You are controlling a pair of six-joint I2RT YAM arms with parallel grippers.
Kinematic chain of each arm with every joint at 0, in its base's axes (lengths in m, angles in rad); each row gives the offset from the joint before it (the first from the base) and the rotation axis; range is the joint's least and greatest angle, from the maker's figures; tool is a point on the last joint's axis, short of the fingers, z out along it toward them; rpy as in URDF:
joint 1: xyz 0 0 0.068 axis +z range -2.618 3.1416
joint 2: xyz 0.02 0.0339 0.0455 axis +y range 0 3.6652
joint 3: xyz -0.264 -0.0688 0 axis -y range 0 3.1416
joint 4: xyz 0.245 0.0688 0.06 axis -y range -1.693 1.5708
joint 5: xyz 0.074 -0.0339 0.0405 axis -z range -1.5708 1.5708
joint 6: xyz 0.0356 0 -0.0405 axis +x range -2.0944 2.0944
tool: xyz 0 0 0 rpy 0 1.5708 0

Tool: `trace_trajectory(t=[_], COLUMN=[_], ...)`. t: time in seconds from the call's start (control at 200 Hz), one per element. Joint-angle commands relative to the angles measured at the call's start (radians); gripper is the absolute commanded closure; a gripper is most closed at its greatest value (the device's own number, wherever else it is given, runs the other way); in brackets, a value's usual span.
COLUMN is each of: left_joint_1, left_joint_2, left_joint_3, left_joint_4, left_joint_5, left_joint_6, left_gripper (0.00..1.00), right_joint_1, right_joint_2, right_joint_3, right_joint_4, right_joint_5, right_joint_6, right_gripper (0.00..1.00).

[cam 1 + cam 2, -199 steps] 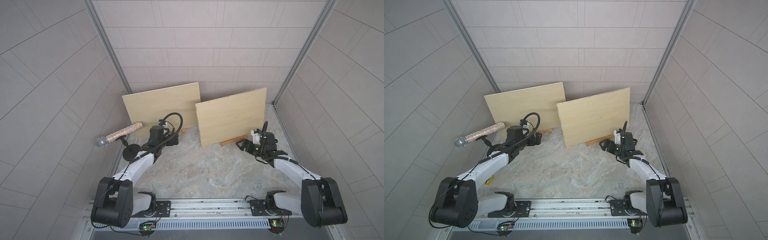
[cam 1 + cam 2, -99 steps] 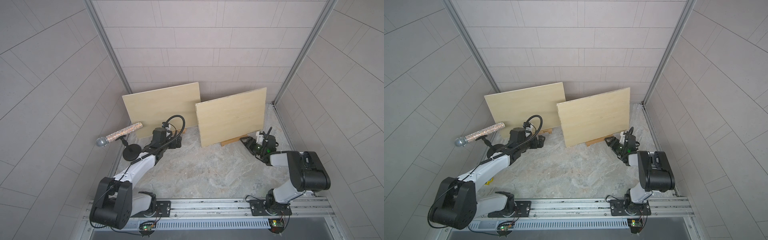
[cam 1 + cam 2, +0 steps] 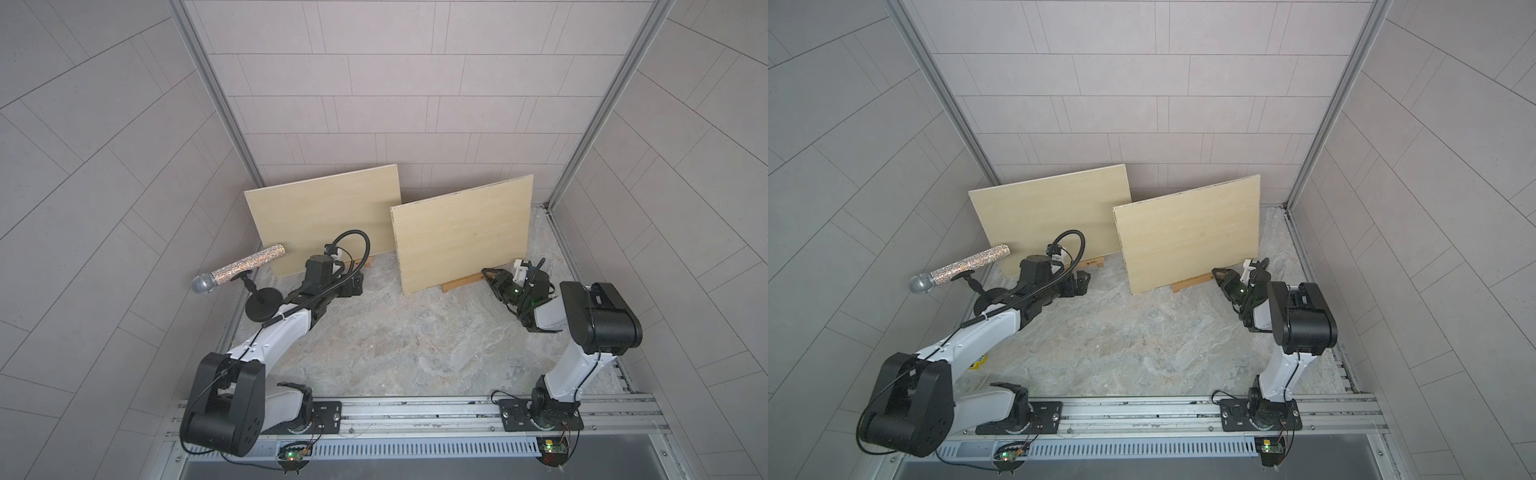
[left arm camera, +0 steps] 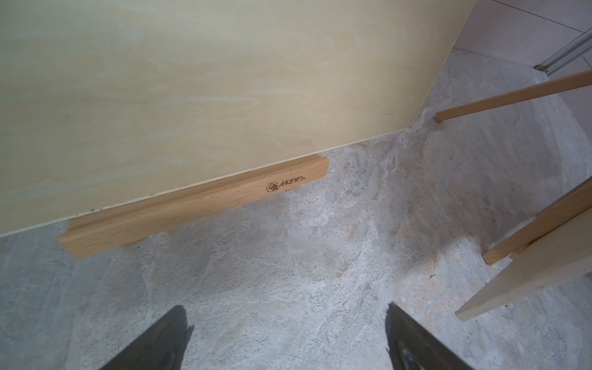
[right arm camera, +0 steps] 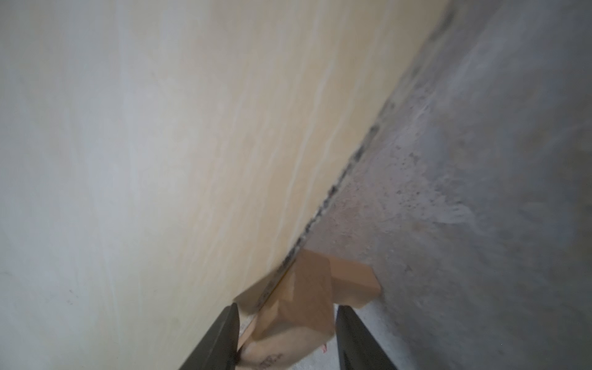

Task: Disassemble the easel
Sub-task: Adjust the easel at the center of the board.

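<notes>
Two easels stand at the back, each with a pale plywood board. The left board (image 3: 324,224) rests on a wooden ledge (image 4: 192,208) marked with a logo. The right board (image 3: 461,237) sits on its own ledge (image 3: 461,284). My right gripper (image 3: 488,274) is low on the floor at that ledge's right end. In the right wrist view its fingers (image 5: 224,333) press on both sides of the ledge end (image 5: 304,288), so my right gripper (image 5: 288,307) is shut on it. My left gripper (image 4: 285,307) hangs open over bare floor, short of the left ledge, holding nothing.
A glittery microphone (image 3: 241,270) on a black round-based stand (image 3: 264,307) stands by the left wall, close to my left arm. Thin wooden easel legs (image 4: 512,96) reach the floor behind the boards. Tiled walls close in the stone floor (image 3: 415,345) on three sides.
My right arm folded and pushed its gripper forward onto the end of the right easel's ledge, and its jaws narrowed around it. The left arm shifted slightly and stayed open.
</notes>
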Motion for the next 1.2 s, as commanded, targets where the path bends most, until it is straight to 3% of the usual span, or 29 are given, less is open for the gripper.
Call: trace_trajectory(t=[0.0,0.2,0.42,0.645,0.946,1.196], left_joint_1=[-0.006,-0.012,-0.017,-0.021,-0.021,-0.021], left_joint_2=[0.006,0.006,0.004,-0.001,-0.017,-0.035], left_joint_3=[0.016,0.023,0.036,0.047,0.048,0.047], left_joint_4=[-0.006,-0.02,-0.039,-0.06,-0.078,-0.089], left_joint_5=[0.0,-0.009,-0.009,-0.003,0.012,0.019], left_joint_6=[0.0,0.003,0.011,0.023,0.046,0.053], left_gripper=[0.0,0.0,0.0,0.0,0.0,0.0], right_joint_1=[-0.005,-0.005,-0.005,0.007,0.052,0.122], right_joint_2=[0.032,0.067,0.102,0.082,-0.039,-0.053], right_joint_3=[0.003,-0.001,-0.053,-0.139,-0.234,-0.191], right_joint_4=[0.088,0.139,0.238,0.289,0.206,0.169], right_joint_5=[0.009,0.011,0.012,0.009,0.012,0.025], right_joint_6=[0.06,0.093,0.163,0.204,0.202,0.229], right_gripper=[0.56,0.7,0.77,0.79,0.79,0.8])
